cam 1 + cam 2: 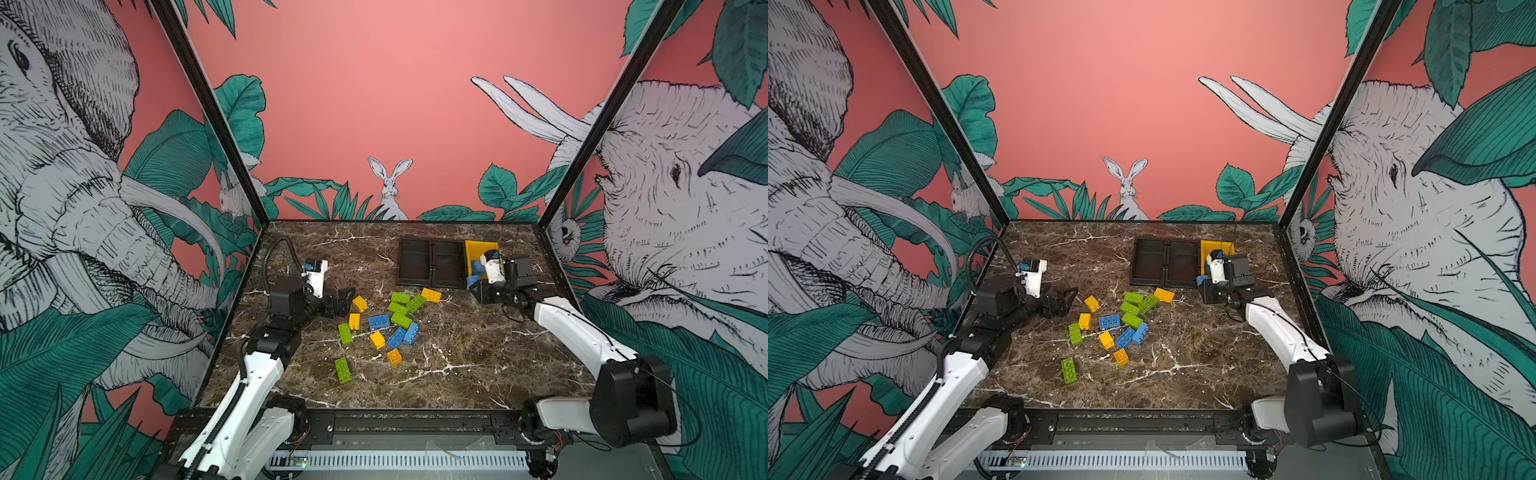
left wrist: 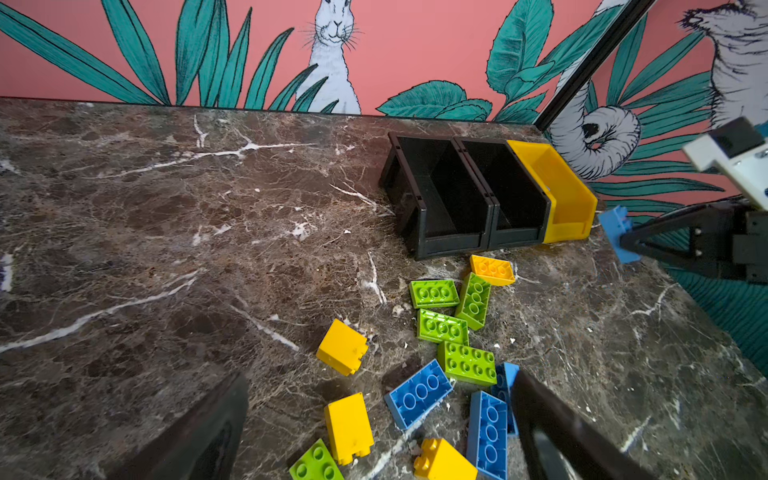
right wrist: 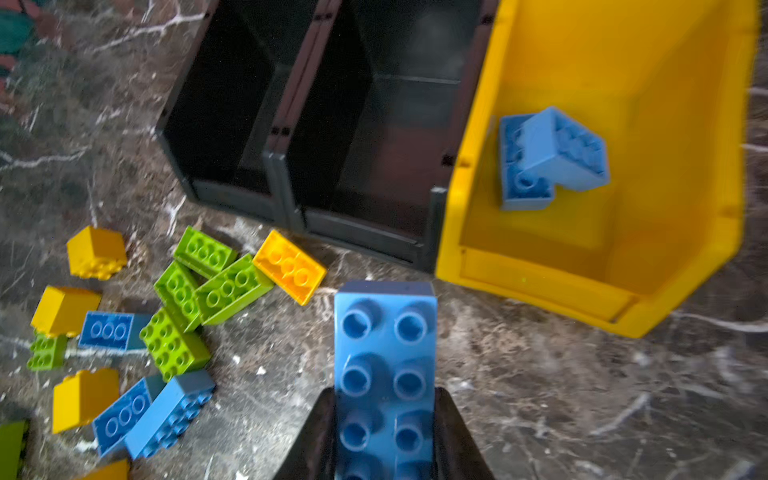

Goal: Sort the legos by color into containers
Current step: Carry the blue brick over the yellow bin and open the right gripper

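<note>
Saw the worktop [image 2: 166,249] as dark brown marble veined white, polished, with pale chips scattered on it. Found the legos [image 2: 467,363] to be smooth moulded plastic with a light gloss, the blue lego [image 3: 386,365] likewise, gripped between matt black jaws. Noted the two black bins [image 2: 453,245] as matt hard plastic and the yellow bin [image 3: 540,286] as slightly shinier plastic. Read the walls [image 1: 374,104] as flat matt print and the arm shells [image 1: 582,332] as smooth white plastic.

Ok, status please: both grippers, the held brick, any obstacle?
Left gripper jaws open, empty, by the pile. Right gripper jaws shut on blue brick, near yellow bin front; blue bricks already inside. Path looks clear.
</note>
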